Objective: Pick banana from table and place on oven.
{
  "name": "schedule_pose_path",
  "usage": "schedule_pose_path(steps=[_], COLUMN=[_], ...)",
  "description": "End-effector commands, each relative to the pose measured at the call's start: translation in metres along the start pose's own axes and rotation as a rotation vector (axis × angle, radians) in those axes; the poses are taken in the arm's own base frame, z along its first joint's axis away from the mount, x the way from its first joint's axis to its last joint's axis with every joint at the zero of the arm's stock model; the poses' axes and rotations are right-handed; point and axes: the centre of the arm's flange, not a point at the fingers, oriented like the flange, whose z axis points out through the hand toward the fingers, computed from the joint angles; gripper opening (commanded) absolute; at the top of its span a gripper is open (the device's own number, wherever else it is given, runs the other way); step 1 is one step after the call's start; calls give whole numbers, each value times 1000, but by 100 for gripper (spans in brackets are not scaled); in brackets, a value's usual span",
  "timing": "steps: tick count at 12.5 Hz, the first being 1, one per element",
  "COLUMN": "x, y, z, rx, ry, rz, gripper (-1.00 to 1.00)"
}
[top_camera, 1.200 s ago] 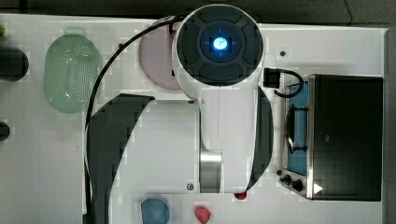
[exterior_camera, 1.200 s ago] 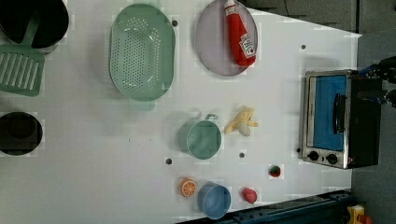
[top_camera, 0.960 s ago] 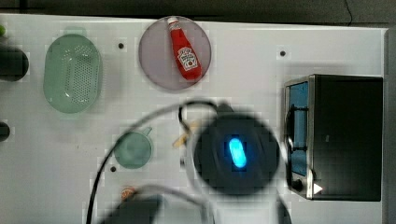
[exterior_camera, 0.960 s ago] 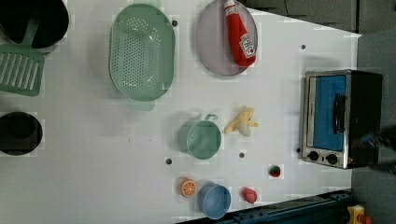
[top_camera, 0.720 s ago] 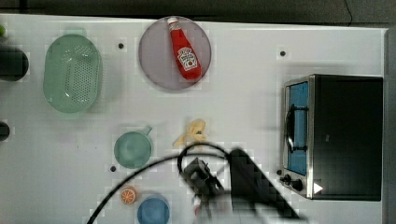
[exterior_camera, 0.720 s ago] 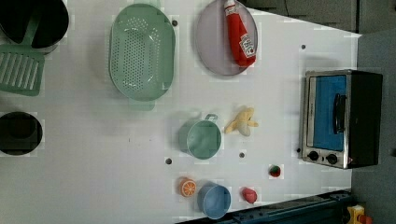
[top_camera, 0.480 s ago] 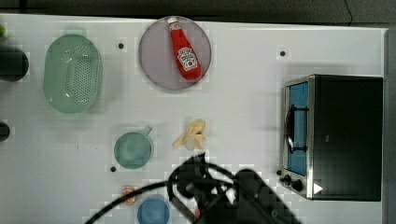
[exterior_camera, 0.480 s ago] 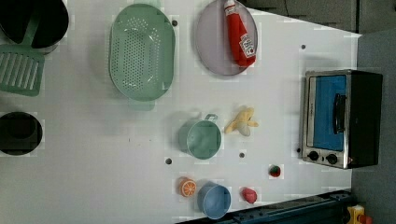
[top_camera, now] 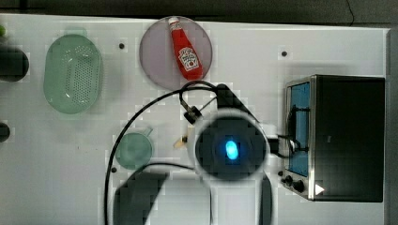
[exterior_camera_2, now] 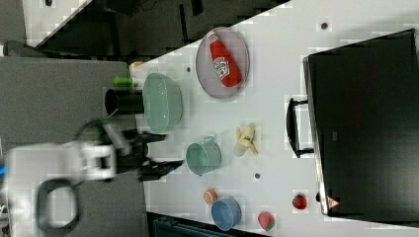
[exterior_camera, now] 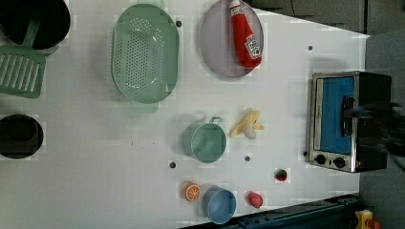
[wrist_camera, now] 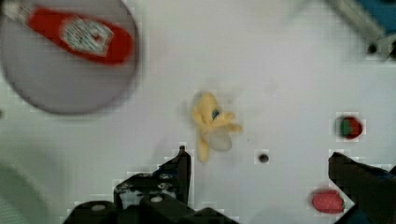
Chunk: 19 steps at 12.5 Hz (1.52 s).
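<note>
Yellow-tan banana (exterior_camera: 246,125) lies free on the table (exterior_camera: 86,162) at centre of the left view, just beside the cup (exterior_camera: 205,141), with the gripper (wrist_camera: 259,161) spread wide and empty above it. Risk, in my judgement: a finger clipping the cup on descent, or the small curved fruit rolling out of the jaws. Open room lies between banana and oven (exterior_camera: 351,121) at the left view's right, but the oven's handle (exterior_camera_2: 292,127) juts toward that path.

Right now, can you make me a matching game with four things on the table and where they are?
Things:
1. ketchup bottle
2. banana
3. colander
4. blue bowl

Places:
A. beside the green cup
B. lying on the grey plate
C. next to the orange slice
D. next to the green spatula

Pairs: 1-B, 2-A, 3-D, 4-C
</note>
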Motion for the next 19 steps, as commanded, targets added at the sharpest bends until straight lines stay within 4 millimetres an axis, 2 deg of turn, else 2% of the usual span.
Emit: schedule_pose_path(steps=[1, 6, 8, 11, 14, 16, 17, 19], x=[-2, 6, 2, -11, -22, -24, -25, -26], y=[-13, -28, -29, -33, -36, -36, -34, -33], z=[57, 175, 216, 266, 299, 310, 314, 316], rx=[-6, -29, -38, -43, -40, -34, -40, -36], ry=[20, -9, -21, -37, -46, -44, -50, -48], rz=[-59, -70, -78, -104, -124, -124, -124, -124], gripper=[100, 100, 100, 100, 100, 100, 93, 43])
